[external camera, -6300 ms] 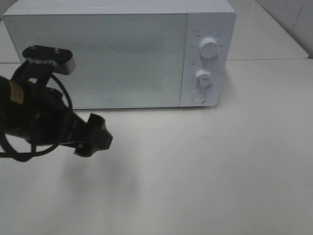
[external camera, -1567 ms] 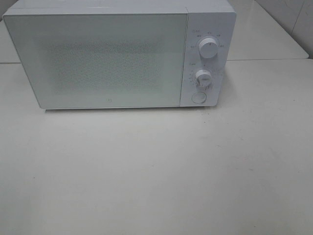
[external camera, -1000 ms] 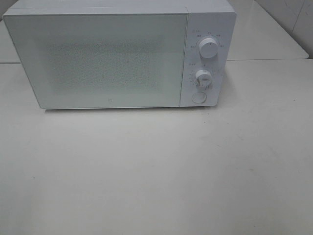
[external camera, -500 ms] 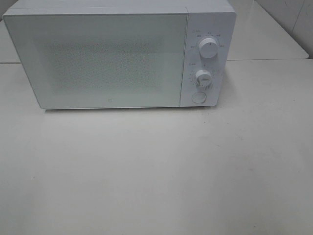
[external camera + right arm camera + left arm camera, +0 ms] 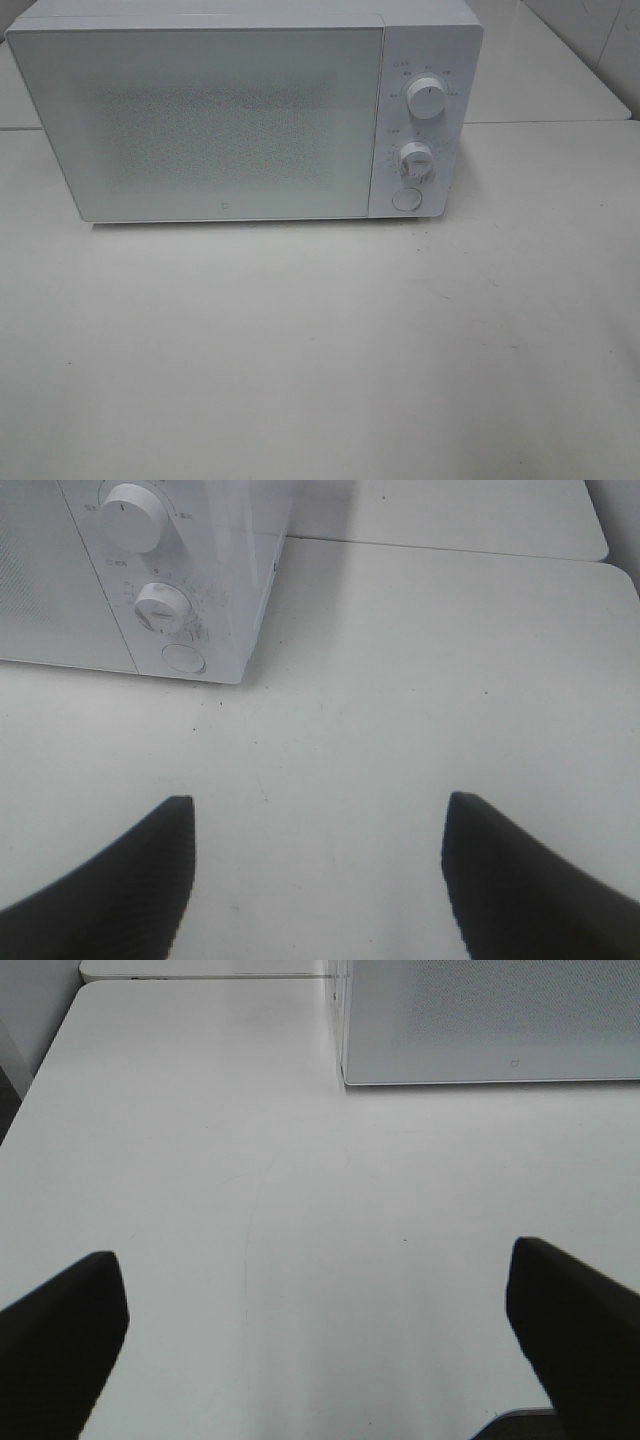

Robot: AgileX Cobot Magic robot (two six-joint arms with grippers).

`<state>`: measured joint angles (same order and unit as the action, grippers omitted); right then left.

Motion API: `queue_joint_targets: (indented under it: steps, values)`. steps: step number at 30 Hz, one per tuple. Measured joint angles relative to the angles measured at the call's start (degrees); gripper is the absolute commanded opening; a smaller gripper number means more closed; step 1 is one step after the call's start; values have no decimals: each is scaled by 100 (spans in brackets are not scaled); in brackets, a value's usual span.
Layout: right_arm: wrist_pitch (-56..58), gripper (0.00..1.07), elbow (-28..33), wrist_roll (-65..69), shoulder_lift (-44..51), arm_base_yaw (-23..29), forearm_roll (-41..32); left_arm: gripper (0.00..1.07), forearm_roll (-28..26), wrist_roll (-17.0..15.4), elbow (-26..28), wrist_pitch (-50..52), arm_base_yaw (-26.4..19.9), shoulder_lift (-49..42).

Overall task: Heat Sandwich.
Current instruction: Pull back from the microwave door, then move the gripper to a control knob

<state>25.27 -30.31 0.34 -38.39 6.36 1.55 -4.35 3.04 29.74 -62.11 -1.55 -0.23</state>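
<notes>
Exterior high view: white microwave [image 5: 245, 115] sits at the far edge of the white counter [image 5: 320, 350], closer to the far-left corner than the far-right. Door [image 5: 200, 120] is shut, flush with the control panel. The door panel is a frosted dot pattern and nothing behind it can be made out.

Control panel is on the side of the microwave facing the counter's right edge: upper knob [image 5: 427, 100], lower knob [image 5: 416, 160] just under it, and a round button [image 5: 405, 199] at the bottom.

Sandwich: cannot tell where it is. No view shows it, on the counter or through the door.

Left end effector [image 5: 318, 1345]: wide open, nothing between the dark fingers [image 5: 70, 1310]. It hangs over bare counter near the left edge, and its camera sees the door's lower corner beyond it. It touches nothing.

Right end effector [image 5: 318, 880]: jaws spread wide and holding nothing, with one dark finger [image 5: 130, 870] on each side of its view. It sits over bare counter on the near side of the control panel, well apart from the knobs.

Neither arm shows in the exterior high view. The near half of the counter is plain white surface with a few faint specks.
</notes>
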Motion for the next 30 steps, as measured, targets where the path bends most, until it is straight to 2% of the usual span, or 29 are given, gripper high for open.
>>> queue_joint_targets:
  steps: [25,30]
  values:
    - [-2292,68,0,155,-1919,0,0,98,0,0,0,0,0,0]
    - [-3272,68,241,160,-2280,0,0,98,0,0,0,0,0,0]
